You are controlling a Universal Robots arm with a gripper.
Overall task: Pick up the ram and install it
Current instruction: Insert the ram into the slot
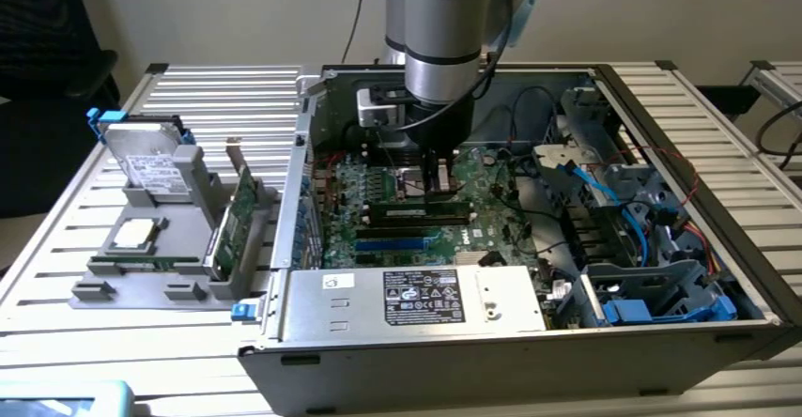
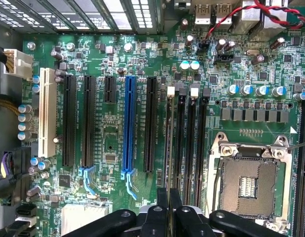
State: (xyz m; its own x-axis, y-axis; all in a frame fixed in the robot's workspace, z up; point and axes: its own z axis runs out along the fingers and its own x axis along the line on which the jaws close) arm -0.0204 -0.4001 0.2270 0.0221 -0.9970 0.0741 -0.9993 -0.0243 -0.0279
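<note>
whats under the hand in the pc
Under the hand, the ram stands on edge on the green board. What lies beneath it is covered, so its seating cannot be seen.

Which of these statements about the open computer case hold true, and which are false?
1. The fingers are down at the ram, over the memory slots. True.
2. The fingers stand wide open. False: they are pinched nearly together.
3. The CPU socket holds a cooler. False: it is bare.
4. A hard drive rests on the grey fixture outside the case. True.
</note>
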